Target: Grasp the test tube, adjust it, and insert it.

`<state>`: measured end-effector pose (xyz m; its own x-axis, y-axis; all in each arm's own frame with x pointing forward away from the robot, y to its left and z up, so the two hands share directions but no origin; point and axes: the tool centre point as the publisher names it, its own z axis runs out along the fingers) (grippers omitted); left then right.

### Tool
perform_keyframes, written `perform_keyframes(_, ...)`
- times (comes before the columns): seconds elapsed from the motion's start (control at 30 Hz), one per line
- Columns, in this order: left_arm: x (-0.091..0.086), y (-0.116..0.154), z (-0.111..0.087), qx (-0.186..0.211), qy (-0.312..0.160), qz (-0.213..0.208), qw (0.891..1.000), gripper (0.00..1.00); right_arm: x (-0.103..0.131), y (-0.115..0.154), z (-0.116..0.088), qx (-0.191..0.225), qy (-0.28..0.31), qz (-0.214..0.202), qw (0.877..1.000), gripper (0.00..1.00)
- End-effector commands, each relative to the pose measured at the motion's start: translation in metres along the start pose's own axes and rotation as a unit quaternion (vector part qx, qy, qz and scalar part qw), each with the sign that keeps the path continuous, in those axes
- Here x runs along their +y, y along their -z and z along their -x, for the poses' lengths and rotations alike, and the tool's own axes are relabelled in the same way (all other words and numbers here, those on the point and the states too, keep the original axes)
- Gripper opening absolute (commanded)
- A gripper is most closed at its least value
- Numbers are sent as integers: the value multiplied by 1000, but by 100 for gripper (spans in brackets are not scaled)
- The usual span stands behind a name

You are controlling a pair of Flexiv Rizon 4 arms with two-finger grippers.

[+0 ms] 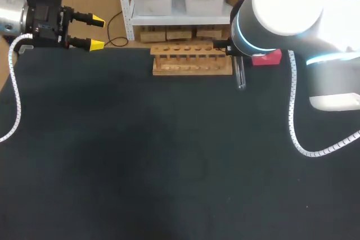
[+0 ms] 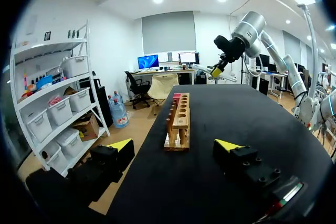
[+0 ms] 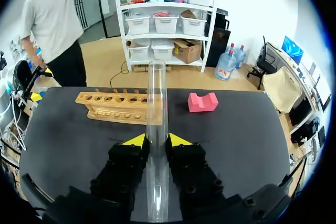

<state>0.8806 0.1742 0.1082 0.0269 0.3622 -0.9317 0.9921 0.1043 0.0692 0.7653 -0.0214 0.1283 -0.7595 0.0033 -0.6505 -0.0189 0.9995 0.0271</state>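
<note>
Right gripper (image 3: 157, 141) clamps test tube (image 3: 156, 93) — beside rack (image 1: 191, 67) (far edge).

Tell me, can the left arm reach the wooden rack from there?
Probably yes. The left claw is open and points toward the rack, with only bare table between them. The right claw, holding the tube, is at the rack's far end.
</note>
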Motion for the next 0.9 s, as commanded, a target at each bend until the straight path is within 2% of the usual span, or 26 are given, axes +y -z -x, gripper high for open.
perform_keyframes(0.03, 1, 0, 0, 0, 0, 0, 1000, 100, -1, 1, -2, -3, -1, 1, 1000, 0)
perform_keyframes(0.57, 1, 0, 0, 0, 0, 0, 1000, 100, -1, 1, -2, -3, -1, 1, 1000, 0)
perform_keyframes(0.9, 1, 0, 0, 0, 0, 0, 1000, 100, 14, -22, 6, -13, -11, -29, 999, 0)
